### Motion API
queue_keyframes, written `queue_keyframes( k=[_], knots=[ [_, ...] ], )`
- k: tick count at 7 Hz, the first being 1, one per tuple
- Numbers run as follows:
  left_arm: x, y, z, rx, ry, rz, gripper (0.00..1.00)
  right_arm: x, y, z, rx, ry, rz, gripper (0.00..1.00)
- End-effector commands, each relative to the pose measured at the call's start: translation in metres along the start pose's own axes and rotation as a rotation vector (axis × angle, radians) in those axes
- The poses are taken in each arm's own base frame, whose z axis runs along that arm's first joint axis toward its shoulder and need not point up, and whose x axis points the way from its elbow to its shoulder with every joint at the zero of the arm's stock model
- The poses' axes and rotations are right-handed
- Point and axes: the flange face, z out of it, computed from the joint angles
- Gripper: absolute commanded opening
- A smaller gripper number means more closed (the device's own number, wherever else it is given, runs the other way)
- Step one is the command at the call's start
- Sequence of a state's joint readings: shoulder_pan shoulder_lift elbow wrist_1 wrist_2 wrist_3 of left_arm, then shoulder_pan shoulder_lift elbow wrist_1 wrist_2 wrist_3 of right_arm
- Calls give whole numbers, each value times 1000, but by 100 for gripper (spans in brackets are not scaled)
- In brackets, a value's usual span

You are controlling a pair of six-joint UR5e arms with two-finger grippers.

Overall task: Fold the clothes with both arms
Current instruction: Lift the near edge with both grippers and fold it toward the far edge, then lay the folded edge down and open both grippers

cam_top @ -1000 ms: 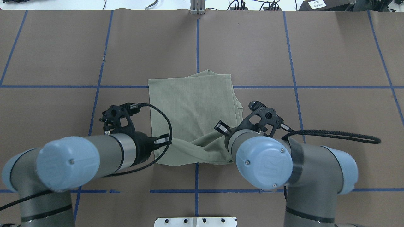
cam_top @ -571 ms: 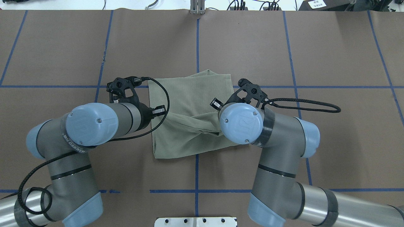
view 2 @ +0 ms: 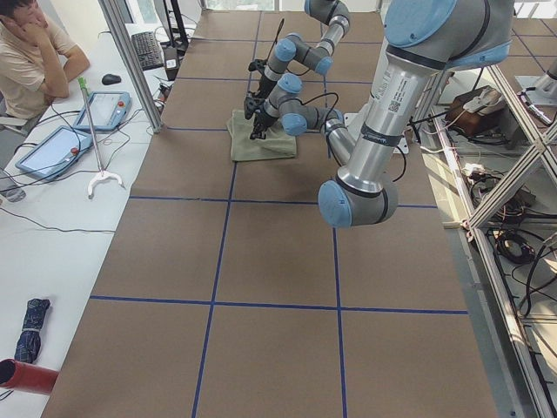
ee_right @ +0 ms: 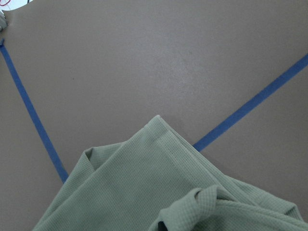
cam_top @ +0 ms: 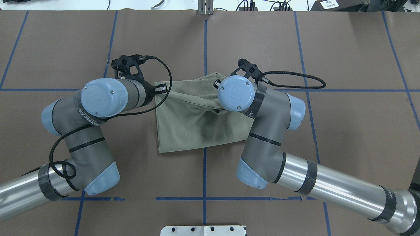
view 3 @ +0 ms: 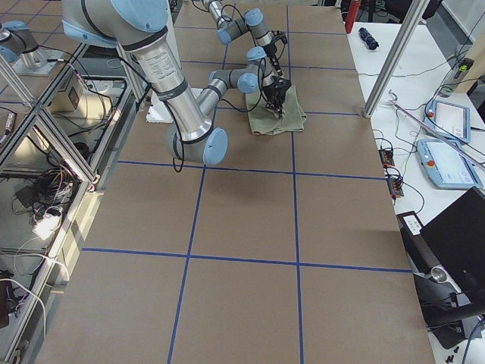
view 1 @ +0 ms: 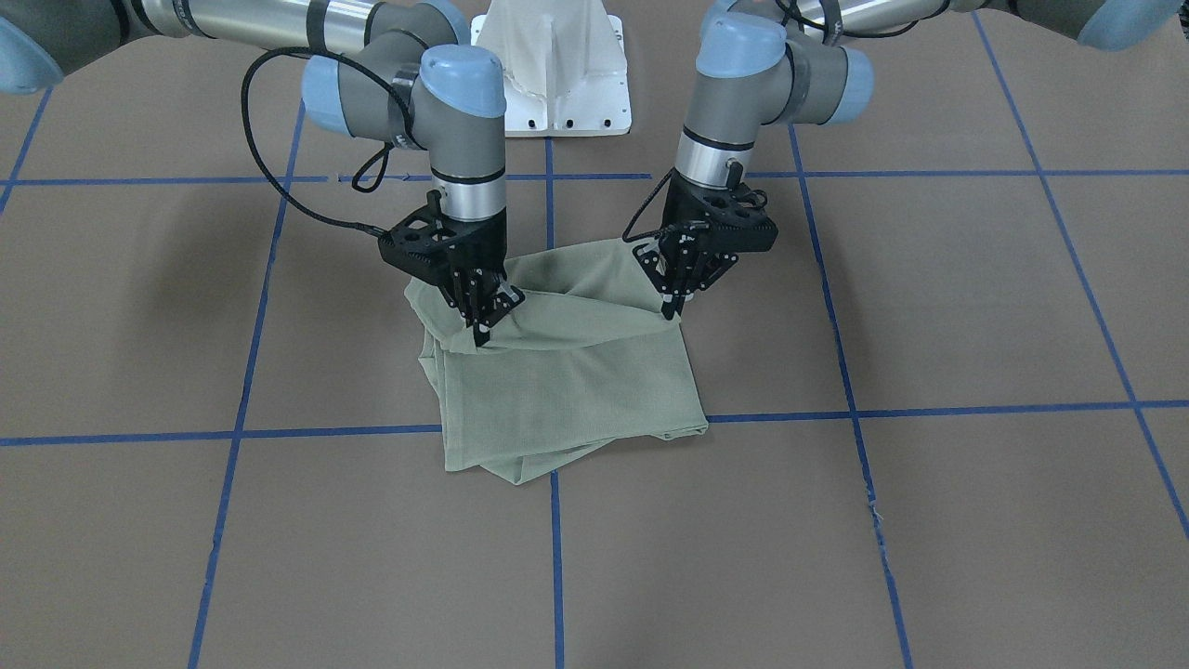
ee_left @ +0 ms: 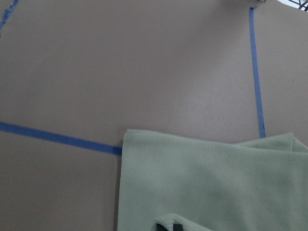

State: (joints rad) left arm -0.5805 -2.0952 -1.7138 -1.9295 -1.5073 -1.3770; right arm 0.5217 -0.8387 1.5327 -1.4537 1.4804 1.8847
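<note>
The pale sage-green shirt point(view 1: 567, 381) lies folded into a rough rectangle at the table's middle, and it also shows from overhead point(cam_top: 190, 127). My left gripper point(view 1: 671, 309) is shut on one corner of the shirt's robot-side edge. My right gripper point(view 1: 481, 334) is shut on the other corner. Both hold that edge lifted and doubled over the lower layer, with a sagging fold between them. From overhead the wrists partly hide both grippers. The left wrist view shows the shirt point(ee_left: 211, 183) with pinched cloth at the bottom edge. The right wrist view shows the same point(ee_right: 144, 192).
The white pedestal base point(view 1: 553, 65) stands at the robot side. Blue tape lines point(cam_top: 205, 42) grid the brown table. A seated operator point(view 2: 35, 52) and tablets point(view 2: 52, 148) are beside the table's far long edge. Black cables loop off both wrists point(cam_top: 295, 78).
Both arms have moved away from the robot's base, carrying the shirt's near edge up and over the lower layer toward the far edge. Both grippers stay shut on the cloth.
</note>
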Motion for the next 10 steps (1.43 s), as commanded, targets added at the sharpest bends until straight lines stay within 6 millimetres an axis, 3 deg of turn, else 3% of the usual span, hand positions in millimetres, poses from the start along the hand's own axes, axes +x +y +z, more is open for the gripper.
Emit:
queue_keyframes(
  k=[1,3,4,5,6,8,9,10],
  knots=[
    [1,-17,27,18,-25,13,0,-18,-12,27,10,28,4,0],
    [-11,-14,54,17,-34,38,0,-20,-10,54,12,33,-23,0],
    [-13,-13,58,15,-40,44,0,-24,-14,54,16,32,-63,24],
    [-14,-15,58,17,-43,76,0,-24,-21,57,22,39,-74,31],
    [-14,-15,58,14,-43,134,99,-24,-27,57,22,42,-160,99],
    [-9,-30,39,-49,35,249,100,-43,-49,37,-95,42,-219,100],
    [-16,-54,20,-88,81,324,100,-49,-47,29,-108,36,-221,100],
    [-19,-57,20,-86,80,333,100,-59,-42,17,-112,34,-223,100]
  ],
)
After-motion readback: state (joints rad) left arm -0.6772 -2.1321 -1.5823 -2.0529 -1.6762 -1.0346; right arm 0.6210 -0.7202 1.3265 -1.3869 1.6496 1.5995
